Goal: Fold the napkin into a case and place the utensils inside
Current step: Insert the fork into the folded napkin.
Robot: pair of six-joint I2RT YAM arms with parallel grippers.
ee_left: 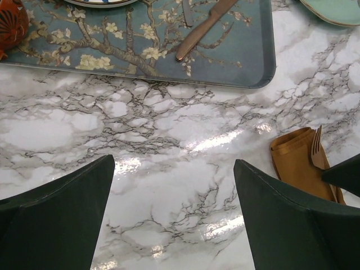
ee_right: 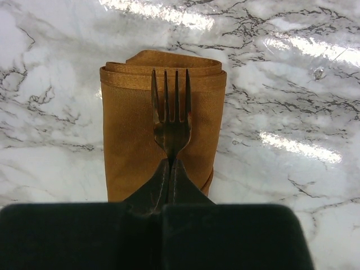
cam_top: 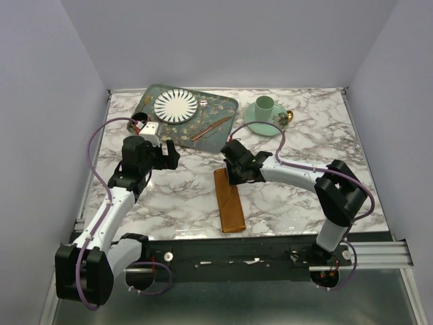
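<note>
Marble counter [cam_top: 291, 196], bearing all items. Patterned green tray [cam_top: 220, 108], far left corner. Rust-orange case [cam_top: 229, 203], narrow folded cloth, mid-counter, running toward the near edge. Left gripper [ee_left: 174, 163], jaws spread wide, holding nothing, above bare marble near the tray. Right gripper [ee_right: 170, 169], jaws closed on the fork [ee_right: 170, 112], tines over the case's far end. Copper knife [ee_left: 202, 28], on the tray.

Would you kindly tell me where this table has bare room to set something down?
Bare marble lies between the tray and the case, left of the case towards the left arm, and right of it inside the right arm bend. Crowded: the far edge, with tray and saucer, and the case's far end, where the right hand grips the fork.
</note>
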